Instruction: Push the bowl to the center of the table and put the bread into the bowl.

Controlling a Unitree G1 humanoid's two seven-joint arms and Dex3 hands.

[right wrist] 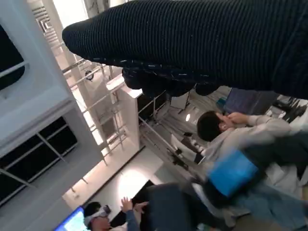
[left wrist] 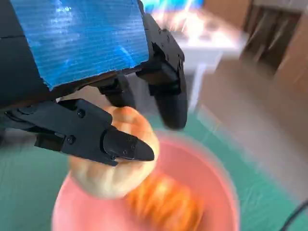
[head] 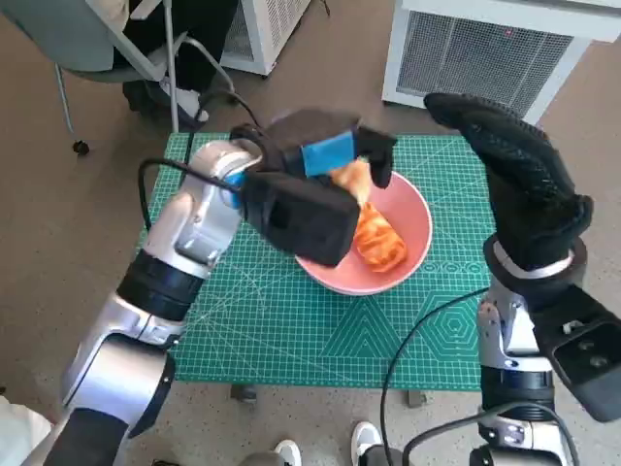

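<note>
No readable text, labels, brands or numbers anywhere. Green cutting mat (head: pixel 291 330) on the desk carries pale grid lines and printed marks along its edges, too small to read.

Even, soft daylight fills the head view, bright enough that the green mat (head: pixel 291 320) on the counter shows its printed lines clearly; shadows under the arms are faint. The wide lens bends the counter's near edge and stretches the forearms at the lower corners. The left hand (head: pixel 325 160) is slightly smeared by motion there. In the left wrist view the blue tape (left wrist: pixel 82 38) catches a streaky glare, the black fingers (left wrist: pixel 127 147) are sharp, while the bread (left wrist: pixel 120 163), the pink bowl (left wrist: pixel 216 192) and the background are heavily blurred. The right wrist view is contrasty: the glove (right wrist: pixel 202 43) is dark against glaring white windows (right wrist: pixel 103 110), and its lower part is blurred.
</note>
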